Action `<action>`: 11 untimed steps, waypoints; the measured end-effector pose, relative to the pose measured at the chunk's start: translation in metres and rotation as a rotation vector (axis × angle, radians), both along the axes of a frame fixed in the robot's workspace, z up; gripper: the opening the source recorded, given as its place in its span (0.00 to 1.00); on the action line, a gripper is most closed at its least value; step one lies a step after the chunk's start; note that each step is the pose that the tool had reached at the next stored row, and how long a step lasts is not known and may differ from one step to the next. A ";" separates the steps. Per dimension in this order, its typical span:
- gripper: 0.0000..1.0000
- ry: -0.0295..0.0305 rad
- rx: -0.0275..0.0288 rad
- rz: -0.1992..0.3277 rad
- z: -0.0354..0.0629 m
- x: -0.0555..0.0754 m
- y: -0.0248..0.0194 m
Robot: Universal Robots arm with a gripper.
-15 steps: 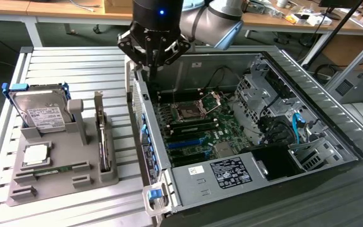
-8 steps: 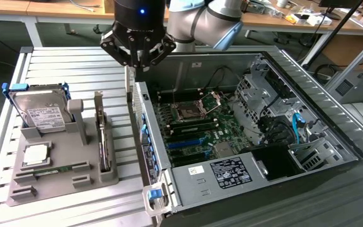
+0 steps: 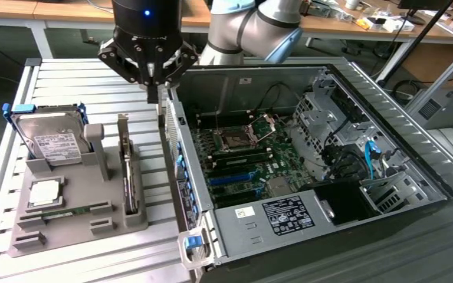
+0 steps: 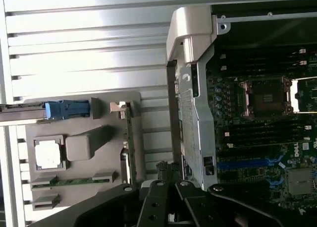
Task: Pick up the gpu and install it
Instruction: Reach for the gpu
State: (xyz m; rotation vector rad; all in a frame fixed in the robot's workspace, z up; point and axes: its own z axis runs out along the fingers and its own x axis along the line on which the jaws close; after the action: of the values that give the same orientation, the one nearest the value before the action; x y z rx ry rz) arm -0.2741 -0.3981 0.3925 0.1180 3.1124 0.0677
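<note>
Hovering shut and empty, black gripper [image 3: 154, 94] near case's perforated steel wall [image 3: 181, 138]. Gpu [image 3: 127, 165], thin dark board with silvery bracket, stands on edge in grey moulded holder [image 3: 65, 233].

The computer case [image 3: 235, 88] lies with its open side up, so a hand can come in from above. Inside it, the circuit board [image 3: 246, 159] lies low and flat, with open air over the blue slots [image 3: 230, 178]. The drive cage [image 3: 317, 115], the blue cables [image 3: 365, 156] and the power supply [image 3: 287, 213] crowd the case's side at the exterior view's right and its near end. Outside the case's side wall [image 3: 171, 127], only a narrow lane of slatted table [image 3: 77, 76] lies bare. That lane is hemmed in by the grey holder [image 3: 73, 230], where the graphics card [image 3: 125, 171] stands on edge and the hard drive [image 3: 49, 141] leans.
</note>
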 end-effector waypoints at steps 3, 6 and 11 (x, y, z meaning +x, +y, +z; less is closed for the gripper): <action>0.11 0.0002 -0.0001 0.000 0.0000 -0.009 0.0002; 0.11 0.0002 -0.0001 0.000 -0.0002 -0.019 0.0003; 0.11 0.0005 0.0000 0.000 -0.0004 -0.033 0.0005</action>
State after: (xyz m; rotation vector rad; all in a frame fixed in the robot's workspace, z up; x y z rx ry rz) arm -0.3066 -0.3976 0.3921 0.1181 3.1129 0.0676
